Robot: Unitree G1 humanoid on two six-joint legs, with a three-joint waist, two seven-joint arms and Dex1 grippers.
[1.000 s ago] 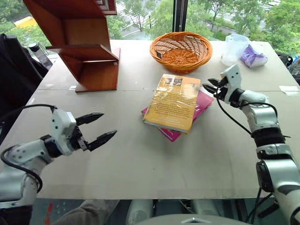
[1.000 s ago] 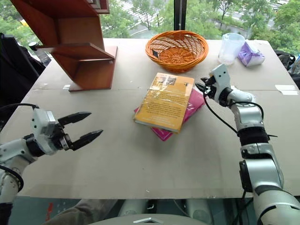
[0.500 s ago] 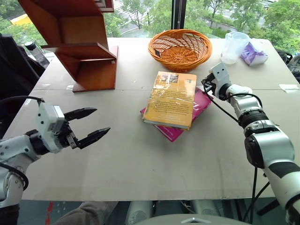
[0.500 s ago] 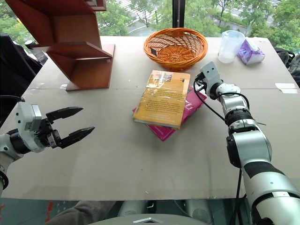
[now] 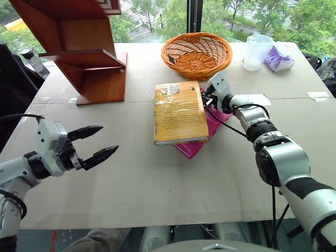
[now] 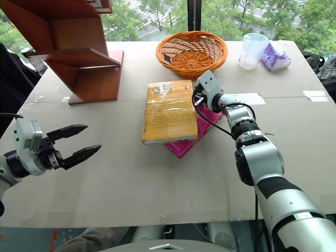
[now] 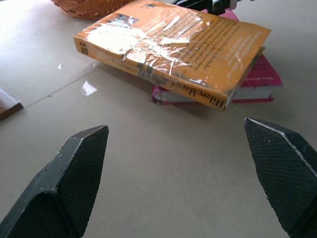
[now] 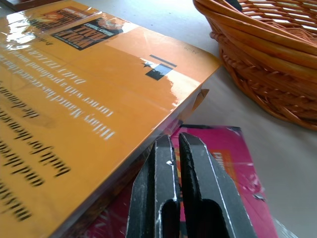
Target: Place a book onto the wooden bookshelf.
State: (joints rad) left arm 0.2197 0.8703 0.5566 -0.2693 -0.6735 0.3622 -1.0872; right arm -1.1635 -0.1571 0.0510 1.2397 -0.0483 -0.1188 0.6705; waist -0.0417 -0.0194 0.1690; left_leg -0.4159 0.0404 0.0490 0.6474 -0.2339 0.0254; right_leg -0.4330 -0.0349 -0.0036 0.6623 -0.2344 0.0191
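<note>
Left eye view is showing the book (image 5: 178,112) lying flat on the magenta-pink book (image 5: 202,142) near the middle of the table (image 5: 157,194). Its long edges are running roughly toward and away from the robot, and the pink cover is sticking out past its right and near edges. The right gripper (image 5: 206,96) is sitting at the book's far right corner with its fingers pressed together; in the right wrist view the closed fingertips (image 8: 171,148) are lying against the book's side edge, over the pink cover, pinching nothing. The orange wicker basket (image 5: 197,52) is standing just beyond that corner, leaving a narrow gap there.

The left gripper (image 5: 97,142) is hovering over the near left part of the table with its fingers spread wide, well apart from the book. A broad stretch of bare tabletop is lying open between it and the book's left edge.

The wooden bookshelf (image 5: 84,50) is standing at the far left of the table, with bare surface between its base and the book. A clear plastic cup (image 5: 255,51) and a purple packet (image 5: 278,58) are sitting at the far right.
</note>
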